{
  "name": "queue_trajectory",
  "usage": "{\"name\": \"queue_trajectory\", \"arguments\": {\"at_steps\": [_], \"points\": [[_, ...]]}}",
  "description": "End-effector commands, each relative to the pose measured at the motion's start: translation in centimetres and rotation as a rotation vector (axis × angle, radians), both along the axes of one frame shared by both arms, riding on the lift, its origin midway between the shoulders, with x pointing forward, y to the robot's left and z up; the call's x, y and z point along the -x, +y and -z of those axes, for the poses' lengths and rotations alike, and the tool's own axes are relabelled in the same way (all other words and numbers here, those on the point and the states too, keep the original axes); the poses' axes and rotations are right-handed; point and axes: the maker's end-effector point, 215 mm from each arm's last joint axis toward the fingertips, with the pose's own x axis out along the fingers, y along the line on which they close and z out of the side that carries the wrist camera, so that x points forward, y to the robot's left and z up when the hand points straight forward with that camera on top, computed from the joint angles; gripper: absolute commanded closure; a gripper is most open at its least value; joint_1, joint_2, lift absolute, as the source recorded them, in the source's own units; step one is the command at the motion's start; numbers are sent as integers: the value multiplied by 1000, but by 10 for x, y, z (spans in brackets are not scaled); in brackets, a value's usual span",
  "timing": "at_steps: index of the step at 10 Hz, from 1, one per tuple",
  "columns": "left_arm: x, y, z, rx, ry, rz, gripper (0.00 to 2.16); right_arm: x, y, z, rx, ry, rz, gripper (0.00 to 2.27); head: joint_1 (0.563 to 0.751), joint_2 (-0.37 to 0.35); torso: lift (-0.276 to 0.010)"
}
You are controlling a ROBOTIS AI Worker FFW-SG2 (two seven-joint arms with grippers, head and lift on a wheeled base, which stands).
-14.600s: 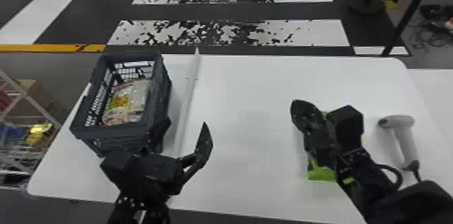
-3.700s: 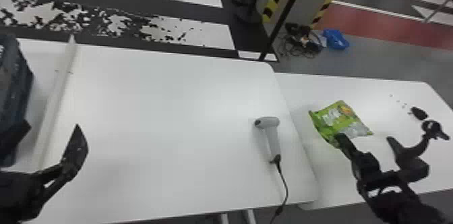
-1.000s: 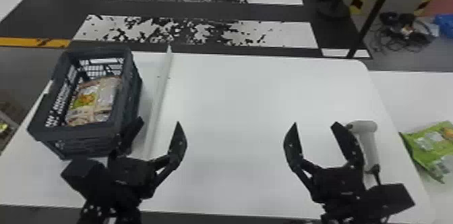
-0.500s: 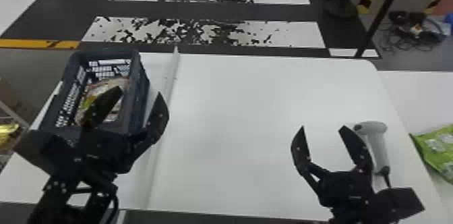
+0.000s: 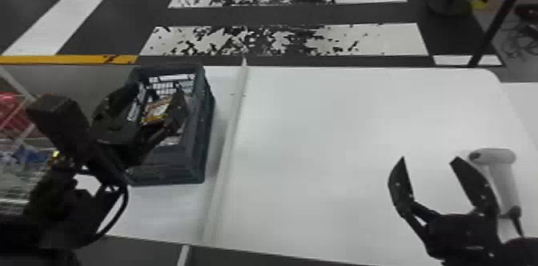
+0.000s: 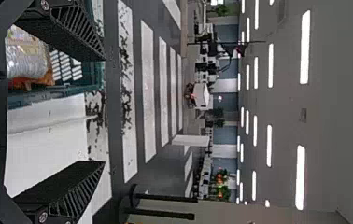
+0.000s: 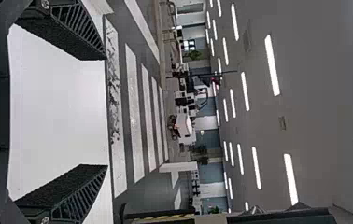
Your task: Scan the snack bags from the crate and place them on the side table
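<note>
Snack bags (image 5: 157,109) lie inside the crate (image 5: 173,170), penned by its walls until picked. Over the crate, the left claw (image 5: 157,89) is spread, presumably so its fingers can straddle a bag. Well right of the crate, the right claw (image 5: 428,161) is parted and empty above the surface (image 5: 320,145), near the scanner (image 5: 496,157), likely awaiting a handover. Against half a second ago, the left claw has reached farther across the crate.

The left gripper (image 5: 157,89) partly hides the snack bags (image 5: 157,110) in the crate (image 5: 176,167); the side table (image 5: 522,99) runs off right!
</note>
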Motion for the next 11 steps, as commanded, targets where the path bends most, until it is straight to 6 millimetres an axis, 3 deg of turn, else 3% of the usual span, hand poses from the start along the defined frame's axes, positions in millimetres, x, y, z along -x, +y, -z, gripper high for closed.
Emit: {"name": "queue_trajectory", "arguments": {"at_steps": [1, 3, 4, 7, 11], "points": [[-12, 33, 6, -49, 74, -34, 87, 1, 1, 2, 2, 6, -3, 53, 695, 182, -81], [-28, 71, 15, -90, 167, -45, 83, 1, 2, 6, 5, 11, -5, 53, 695, 219, -81], [-36, 85, 13, -145, 184, -37, 83, 2, 4, 6, 5, 11, -8, 56, 695, 244, -81], [-52, 118, 35, -176, 293, -22, 83, 10, 8, 14, 7, 30, -18, 56, 695, 291, -81], [-76, 125, 74, -256, 406, 36, 70, 12, 22, 16, 8, 36, -50, 60, 695, 332, -81]]}}
